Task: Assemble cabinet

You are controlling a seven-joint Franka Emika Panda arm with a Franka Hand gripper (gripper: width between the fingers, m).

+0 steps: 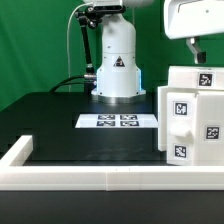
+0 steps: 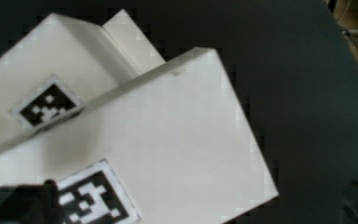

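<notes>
The cabinet pieces stand stacked at the exterior view's right: a white box-like body [image 1: 192, 128] with square black-and-white tags on its faces, and a smaller white block [image 1: 196, 79] on top. My gripper [image 1: 205, 55] hangs just above that top block, jaws open, holding nothing. In the wrist view the white panels [image 2: 167, 120] fill most of the picture close below me. One tag [image 2: 48, 105] sits on a lower panel and another tag [image 2: 91, 195] on the nearer one. The gripper [image 2: 190, 208] straddles the nearer panel's end, with dark table showing beside it.
The marker board [image 1: 118, 121] lies flat on the black table in front of the robot's white base [image 1: 117, 70]. A low white border frame [image 1: 90, 176] runs along the front and left edges. A green backdrop stands behind.
</notes>
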